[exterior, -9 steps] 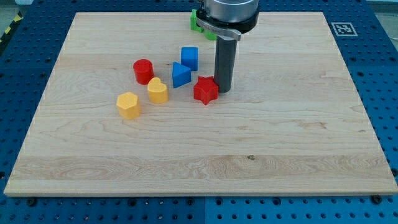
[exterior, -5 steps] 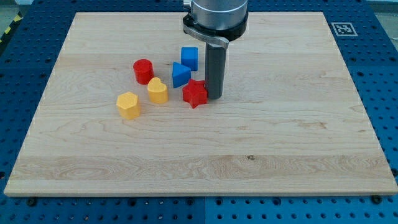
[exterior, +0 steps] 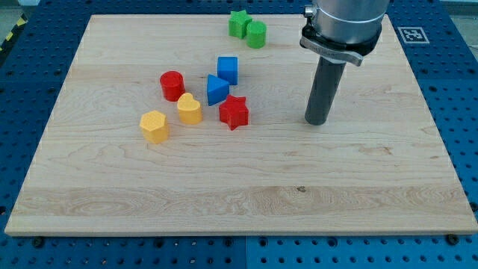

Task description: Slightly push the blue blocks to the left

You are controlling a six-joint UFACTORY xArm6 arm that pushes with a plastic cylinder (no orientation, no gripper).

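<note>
A blue cube [exterior: 228, 69] and a blue triangular block [exterior: 216, 90] sit close together left of the board's middle, the triangle below and left of the cube. A red star block [exterior: 234, 112] lies just below the triangle, touching or nearly touching it. My tip [exterior: 317, 121] rests on the board well to the right of these blocks, about a hand's width from the red star, touching no block.
A red cylinder [exterior: 172, 85], a yellow heart-shaped block [exterior: 190, 109] and a yellow hexagonal block [exterior: 154, 125] lie left of the blue blocks. A green star [exterior: 238, 23] and a green cylinder [exterior: 256, 34] sit at the view's top. The wooden board [exterior: 373, 194] lies on a blue pegboard.
My tip first pushed the red star left toward the blue triangle, then pulled away to the right. The blue blocks have barely moved. The green blocks, hidden earlier, now show.
</note>
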